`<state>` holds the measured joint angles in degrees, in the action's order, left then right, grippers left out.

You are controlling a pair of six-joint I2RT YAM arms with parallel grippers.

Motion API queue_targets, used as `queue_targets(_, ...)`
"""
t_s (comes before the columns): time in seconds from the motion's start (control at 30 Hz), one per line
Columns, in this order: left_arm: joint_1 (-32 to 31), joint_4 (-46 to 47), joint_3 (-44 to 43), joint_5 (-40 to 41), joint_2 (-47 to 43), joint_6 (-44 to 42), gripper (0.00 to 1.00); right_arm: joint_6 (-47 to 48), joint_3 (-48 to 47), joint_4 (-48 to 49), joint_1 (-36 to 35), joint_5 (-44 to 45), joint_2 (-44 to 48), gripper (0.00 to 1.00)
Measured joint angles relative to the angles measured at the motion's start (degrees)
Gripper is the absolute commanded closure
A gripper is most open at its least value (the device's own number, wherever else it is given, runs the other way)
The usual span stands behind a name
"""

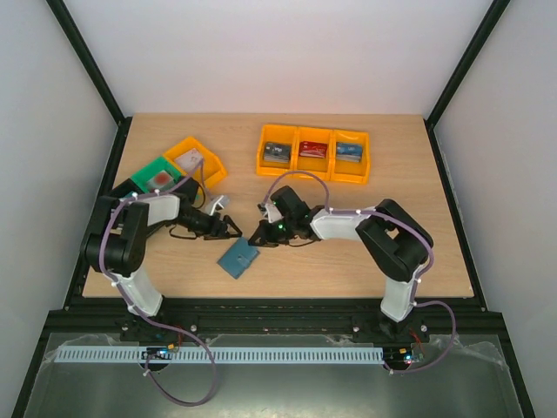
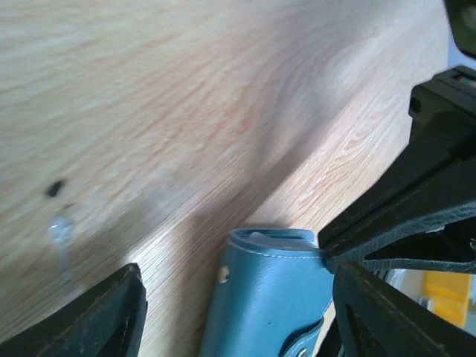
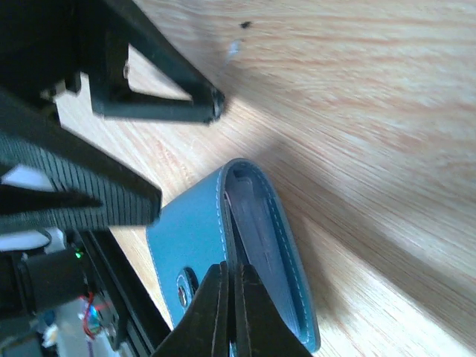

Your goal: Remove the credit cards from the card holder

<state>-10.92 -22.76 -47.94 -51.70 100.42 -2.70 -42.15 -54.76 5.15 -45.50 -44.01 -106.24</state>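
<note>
The teal card holder (image 1: 238, 259) lies on the wood table near the front, between both arms. My right gripper (image 3: 233, 271) is shut, its tips pinching the edge of the card holder's (image 3: 193, 230) upper cover. That cover is lifted slightly, showing pale layered pockets (image 3: 260, 223) inside. I cannot tell separate credit cards apart in there. My left gripper (image 2: 242, 275) is open and low over the table, straddling the card holder's (image 2: 268, 297) end; its left finger stands clear of it. The right gripper's tips (image 2: 327, 254) meet the holder's corner.
Three joined orange bins (image 1: 313, 165) stand at the back, holding a grey card (image 1: 277, 153), a red card (image 1: 313, 150) and a blue card (image 1: 349, 152). At the left, a green bin (image 1: 155, 167) and an orange bin (image 1: 185, 144) sit beside the left arm.
</note>
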Motion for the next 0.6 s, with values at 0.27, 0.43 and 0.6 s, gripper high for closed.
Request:
queue_targets(0.27, 5.35, -6.58, -3.48, -1.18, -5.51, -9.68, 0.26, 15.74, -6.88, -12.50, -0.02, 1.70, 2.12, 0.98)
queue_targets(0.43, 5.38, -12.63, -8.41, -0.13, -8.83, -20.52, 0.26, 23.10, -9.68, -18.58, 0.00, 5.42, 6.12, 0.98)
queue_targets(0.6, 5.86, -17.77, -9.40, -1.40, -11.32, -30.10, 0.27, 28.46, -11.17, -21.53, 0.00, 7.74, 11.69, 0.98)
